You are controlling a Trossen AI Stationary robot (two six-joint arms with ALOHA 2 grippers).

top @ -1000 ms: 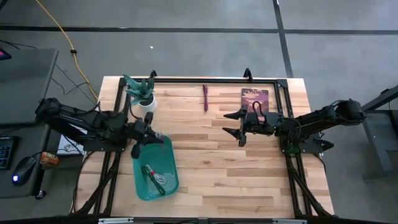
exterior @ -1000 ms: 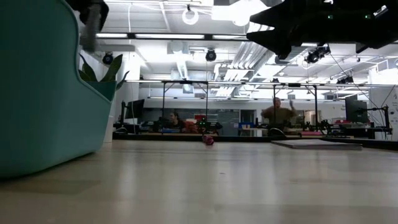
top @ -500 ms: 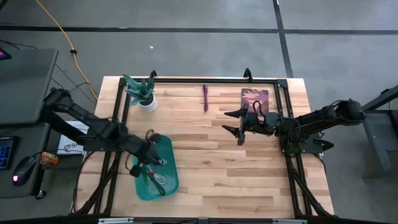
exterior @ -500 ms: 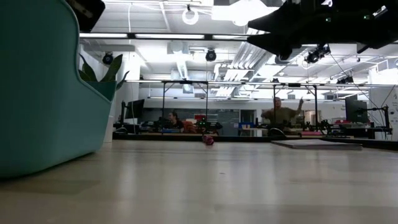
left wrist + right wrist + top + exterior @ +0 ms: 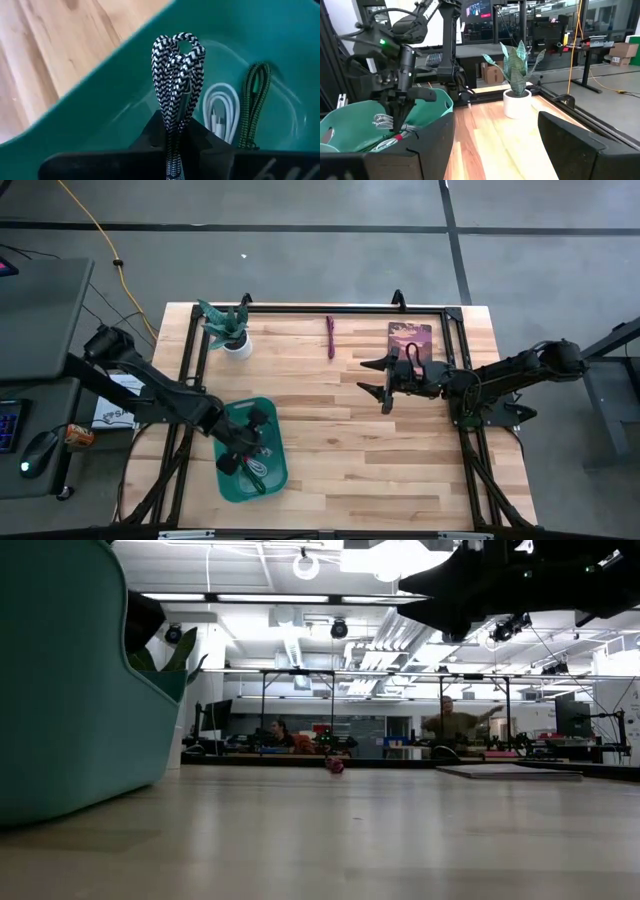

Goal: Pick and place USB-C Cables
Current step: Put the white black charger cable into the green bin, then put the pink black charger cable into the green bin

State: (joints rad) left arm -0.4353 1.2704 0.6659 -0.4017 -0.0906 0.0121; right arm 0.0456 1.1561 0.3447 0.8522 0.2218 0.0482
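Left hand [image 5: 248, 442] pinching grey cable [image 5: 176, 75] over the teal tub [image 5: 100, 95] — white cable [image 5: 220, 107] and green cable [image 5: 254, 97] beneath. Right hand [image 5: 378, 383] spread, hovering above tabletop [image 5: 380, 450] — maroon cable [image 5: 331, 337] beyond it.

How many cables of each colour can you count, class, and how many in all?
Black-and-white (grey) braided cable, held over the teal bin by the left gripper: 1
White cable, in the bin: 1
Green cable, in the bin: 1
Maroon cable, on the table: 1
Total: 4
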